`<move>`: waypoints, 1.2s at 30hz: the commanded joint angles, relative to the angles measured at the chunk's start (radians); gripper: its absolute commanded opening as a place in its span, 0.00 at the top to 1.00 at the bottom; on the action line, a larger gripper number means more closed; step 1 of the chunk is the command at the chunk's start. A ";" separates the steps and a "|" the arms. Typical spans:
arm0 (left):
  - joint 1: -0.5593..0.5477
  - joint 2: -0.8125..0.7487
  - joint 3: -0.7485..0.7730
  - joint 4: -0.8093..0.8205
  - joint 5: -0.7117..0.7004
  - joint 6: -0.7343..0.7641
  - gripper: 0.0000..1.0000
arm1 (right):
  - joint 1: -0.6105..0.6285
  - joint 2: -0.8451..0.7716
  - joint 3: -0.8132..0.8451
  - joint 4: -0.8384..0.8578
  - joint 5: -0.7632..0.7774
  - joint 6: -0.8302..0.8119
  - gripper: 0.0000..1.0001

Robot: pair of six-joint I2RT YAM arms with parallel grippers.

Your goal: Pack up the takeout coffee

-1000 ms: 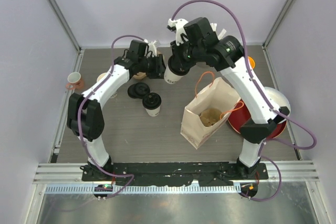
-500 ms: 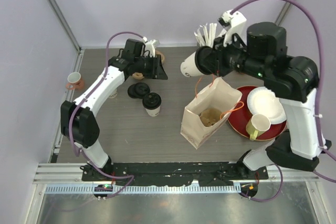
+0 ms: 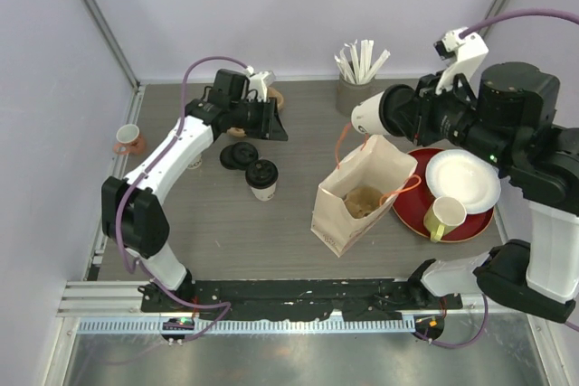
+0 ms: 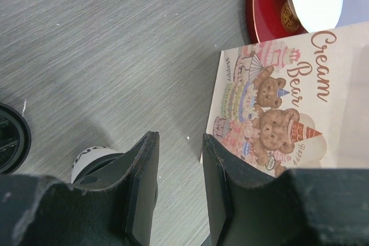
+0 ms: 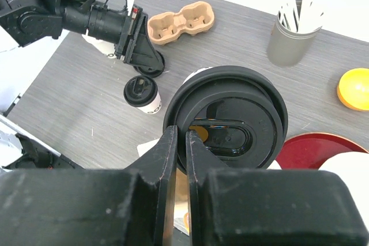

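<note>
My right tool point(image 5: 180, 142) — clamped on the coffee point(image 3: 366, 116) by its lid — has swung it across to the bag point(image 3: 362, 192), lowering next; left tool point(image 4: 179, 165) half-open, empty.

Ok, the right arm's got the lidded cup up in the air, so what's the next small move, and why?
Probably bring the takeout coffee over the open mouth of the paper bag, tipping it upright. The right gripper pinches its lid rim, and the cup lies sideways just beyond the bag.
</note>
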 commanded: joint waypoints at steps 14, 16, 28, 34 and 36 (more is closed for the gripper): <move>-0.092 -0.101 0.184 -0.164 0.238 0.083 0.57 | 0.002 -0.078 -0.277 -0.134 -0.036 -0.024 0.99; -0.093 -0.108 0.206 -0.188 0.247 0.080 0.55 | 0.002 -0.062 -0.303 -0.134 -0.066 -0.035 0.99; -0.219 -0.101 0.224 -0.216 0.218 0.060 0.48 | -0.007 -0.024 -0.424 -0.124 -0.016 -0.159 0.99; -0.296 -0.044 0.264 -0.218 0.147 0.060 0.46 | -0.045 0.008 -0.438 -0.122 -0.049 -0.201 0.99; -0.311 -0.033 0.244 -0.225 0.140 0.063 0.46 | -0.053 0.008 -0.439 -0.124 -0.054 -0.199 0.99</move>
